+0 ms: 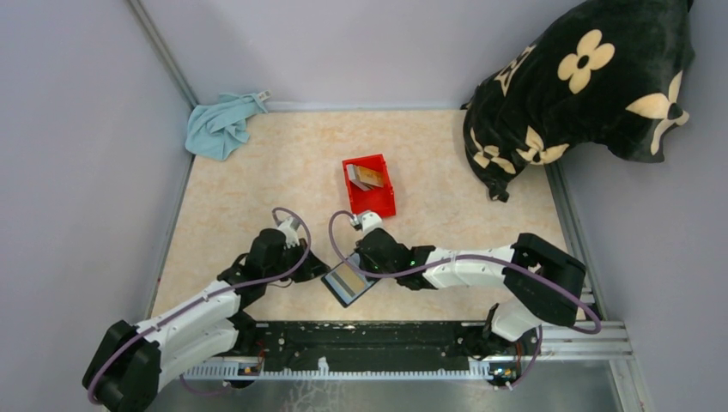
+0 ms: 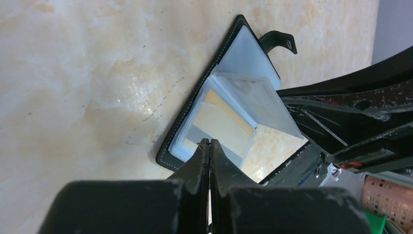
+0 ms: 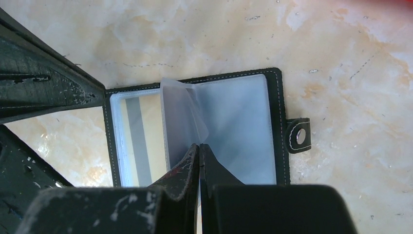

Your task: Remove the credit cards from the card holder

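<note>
The black card holder (image 1: 348, 281) lies open on the table between both arms, with its clear sleeves showing. A tan credit card (image 2: 221, 126) with a grey stripe sits in the lower sleeve; it is also seen from the right wrist as the striped card (image 3: 146, 136). My left gripper (image 2: 210, 141) is shut, its tips at the holder's left corner, short of that card, with nothing visible between them. My right gripper (image 3: 199, 145) is shut on a clear sleeve page (image 3: 182, 112) and holds it raised off the card holder's black cover (image 3: 280, 122). Two more cards (image 1: 367, 176) lie in the red bin.
The red bin (image 1: 382, 202) stands just beyond the holder. A blue cloth (image 1: 221, 124) lies in the back left corner. A black flowered pillow (image 1: 584, 86) fills the back right. Grey walls close the table's left, back and right sides.
</note>
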You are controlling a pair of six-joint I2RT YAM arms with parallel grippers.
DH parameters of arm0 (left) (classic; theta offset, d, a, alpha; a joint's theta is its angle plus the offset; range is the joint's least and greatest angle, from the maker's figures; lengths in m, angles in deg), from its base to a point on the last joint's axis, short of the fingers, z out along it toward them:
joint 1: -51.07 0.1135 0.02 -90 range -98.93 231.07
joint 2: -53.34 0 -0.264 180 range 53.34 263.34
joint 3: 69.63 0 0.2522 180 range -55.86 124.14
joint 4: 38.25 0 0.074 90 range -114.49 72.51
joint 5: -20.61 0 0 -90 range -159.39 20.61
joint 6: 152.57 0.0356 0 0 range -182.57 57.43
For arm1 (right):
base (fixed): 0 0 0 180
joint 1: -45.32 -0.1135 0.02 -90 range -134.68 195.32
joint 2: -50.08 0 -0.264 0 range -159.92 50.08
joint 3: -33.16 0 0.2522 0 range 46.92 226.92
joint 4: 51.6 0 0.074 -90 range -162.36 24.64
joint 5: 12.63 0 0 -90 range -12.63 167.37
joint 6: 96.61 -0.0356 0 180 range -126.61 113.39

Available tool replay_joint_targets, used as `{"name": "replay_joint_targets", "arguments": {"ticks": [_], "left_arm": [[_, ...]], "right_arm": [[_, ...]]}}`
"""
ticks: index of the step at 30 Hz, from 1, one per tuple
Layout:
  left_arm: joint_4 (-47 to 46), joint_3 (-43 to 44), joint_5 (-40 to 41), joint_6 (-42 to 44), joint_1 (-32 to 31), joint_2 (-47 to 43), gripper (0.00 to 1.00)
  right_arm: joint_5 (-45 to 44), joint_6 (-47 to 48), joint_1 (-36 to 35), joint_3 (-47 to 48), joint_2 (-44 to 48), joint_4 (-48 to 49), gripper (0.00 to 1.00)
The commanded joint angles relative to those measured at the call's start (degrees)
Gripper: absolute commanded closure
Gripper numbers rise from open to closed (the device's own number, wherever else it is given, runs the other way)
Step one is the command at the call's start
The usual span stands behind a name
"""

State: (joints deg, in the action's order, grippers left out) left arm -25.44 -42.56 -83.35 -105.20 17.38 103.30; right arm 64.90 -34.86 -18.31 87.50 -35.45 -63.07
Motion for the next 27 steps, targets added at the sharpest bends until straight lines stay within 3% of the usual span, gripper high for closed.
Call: {"name": "replay_joint_targets", "arguments": {"ticks": [1, 15, 27], "left_arm": [[-3.37, 0.6, -2.99, 0.53, -0.78, 1.23, 1.0], [-17.29, 5.41, -1.34, -1.83, -10.19, 20.79, 1.0], [-13.13, 11.78, 5.03, 3.01, -11.09, 25.17, 1.0]], "right_arm": [[0.66, -0.81, 0.96, -0.3, 2.22, 3.15, 1.0], [4.42, -0.99, 1.89, -2.41, 3.14, 6.93, 1.0], [4.58, -0.32, 2.55, -3.73, 3.89, 6.52, 1.0]]}}
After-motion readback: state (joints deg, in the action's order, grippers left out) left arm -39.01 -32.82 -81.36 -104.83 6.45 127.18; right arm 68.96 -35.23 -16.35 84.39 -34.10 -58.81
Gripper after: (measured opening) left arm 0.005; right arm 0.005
